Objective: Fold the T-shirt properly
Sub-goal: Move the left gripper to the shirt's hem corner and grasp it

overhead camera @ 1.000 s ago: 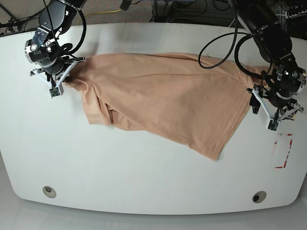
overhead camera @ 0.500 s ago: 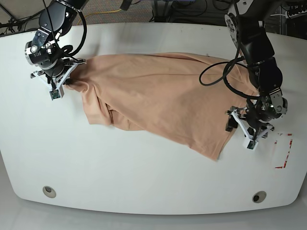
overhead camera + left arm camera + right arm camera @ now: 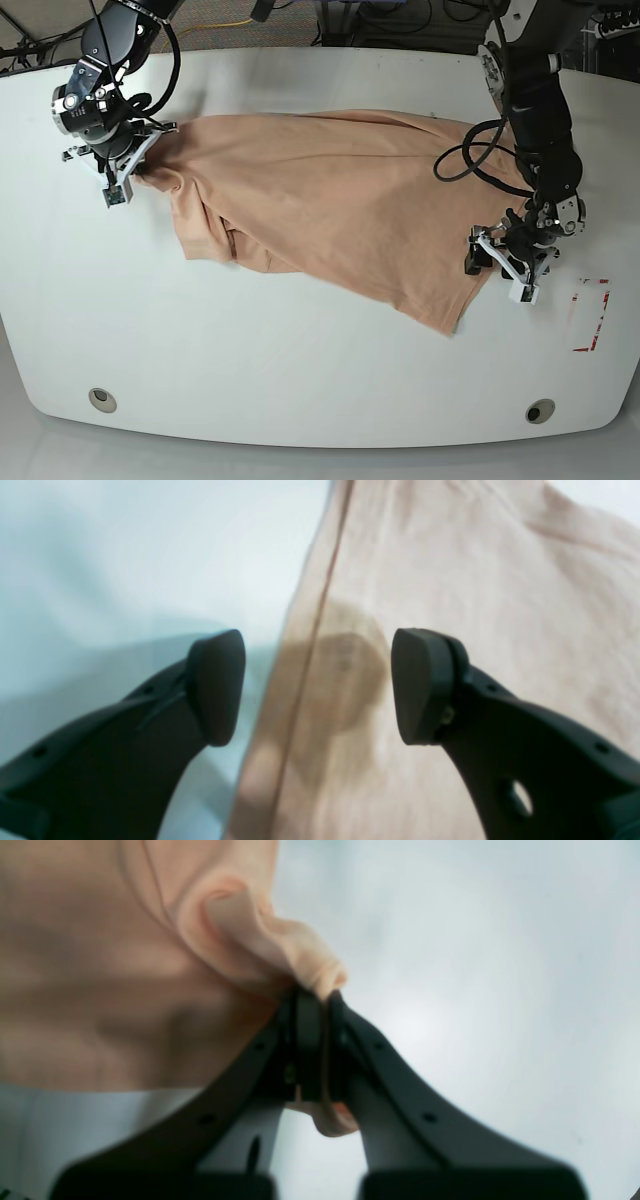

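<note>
Plain peach T-shirt [image 3: 330,200] — white table [image 3: 250,360] — black fingers [image 3: 215,685].

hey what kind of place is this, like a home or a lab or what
Most likely a robotics lab or test bench, not a home. A T-shirt lies on a bare white table with rounded corners, worked by two robot arms, and loose cables run across the carpeted floor behind it.

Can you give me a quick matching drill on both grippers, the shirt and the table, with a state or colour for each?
Things:
1. left gripper
2. right gripper
3. shirt
4. table

States:
A. white
B. shut on bunched fabric
C. peach, spread out but creased
D. open, straddling the shirt's edge

Pairs: 1-D, 2-B, 3-C, 4-A
</note>
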You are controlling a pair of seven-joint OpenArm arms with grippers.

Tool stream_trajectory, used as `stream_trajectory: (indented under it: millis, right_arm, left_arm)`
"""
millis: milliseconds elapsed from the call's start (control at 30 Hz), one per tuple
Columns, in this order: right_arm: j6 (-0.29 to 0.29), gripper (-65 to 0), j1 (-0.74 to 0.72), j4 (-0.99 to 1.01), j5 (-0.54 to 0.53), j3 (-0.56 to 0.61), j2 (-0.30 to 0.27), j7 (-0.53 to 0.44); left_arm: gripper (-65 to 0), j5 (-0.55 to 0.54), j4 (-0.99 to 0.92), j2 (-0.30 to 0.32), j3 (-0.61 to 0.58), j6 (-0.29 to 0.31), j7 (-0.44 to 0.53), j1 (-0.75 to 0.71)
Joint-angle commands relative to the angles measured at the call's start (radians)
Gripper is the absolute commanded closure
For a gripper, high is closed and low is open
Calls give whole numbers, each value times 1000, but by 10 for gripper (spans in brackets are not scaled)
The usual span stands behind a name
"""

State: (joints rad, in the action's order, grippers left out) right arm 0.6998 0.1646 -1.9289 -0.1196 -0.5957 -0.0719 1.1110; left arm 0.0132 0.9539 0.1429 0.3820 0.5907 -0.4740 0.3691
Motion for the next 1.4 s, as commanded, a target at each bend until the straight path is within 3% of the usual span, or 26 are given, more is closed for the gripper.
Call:
stream_trajectory:
  millis: [0,433,833,1100,1367]
  right_arm:
    - [-2,0,-7,-17,-9,-2,-12,-13]
    - [-2,0,-15,-17,-12,-2,-12,-13]
    - [-2,0,-10,-17,-13,-3,-12,-13]
    - [-2,0,-15,-17,-13,-5,-12,-13]
    - [-2,0,-17,-17,-13,-3,-12,-13]
  left_arm:
    - [-422,-6,9,16,-1,-5,7,34]
    - [-425,-9,-207,37,-44,-2,8,155]
    - [-410,-14,-224,-13,-159,-1,7,170]
    - [-24,-14,-261,-15,-229,-2,7,166]
    - [0,-14,-192,-9,-217,-7,4,152]
